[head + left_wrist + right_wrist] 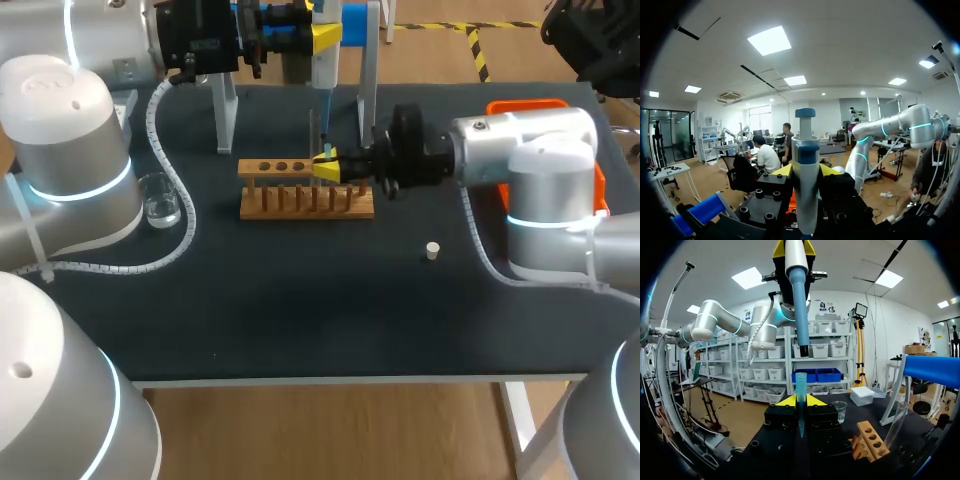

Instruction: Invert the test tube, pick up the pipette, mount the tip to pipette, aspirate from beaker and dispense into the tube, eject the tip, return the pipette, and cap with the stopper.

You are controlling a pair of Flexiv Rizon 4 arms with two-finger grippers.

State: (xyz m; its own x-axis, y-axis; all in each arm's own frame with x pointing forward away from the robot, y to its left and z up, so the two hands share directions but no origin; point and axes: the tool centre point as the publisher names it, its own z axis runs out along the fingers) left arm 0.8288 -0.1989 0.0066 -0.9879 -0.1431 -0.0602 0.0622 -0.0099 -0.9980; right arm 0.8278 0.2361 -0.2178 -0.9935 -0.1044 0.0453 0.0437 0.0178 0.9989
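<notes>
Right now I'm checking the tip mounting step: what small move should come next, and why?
Probably shift the right hand slightly to line the pipette tip up under the pipette in the left hand, and raise it onto the nose. The right hand holds that tip upright below the pipette, roughly in line, with a gap between them, so it is not yet mounted.

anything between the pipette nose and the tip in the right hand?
Nothing. The right wrist view shows the nose of the pipette above the blue tip held in the right hand, with a bare gap between them.
</notes>
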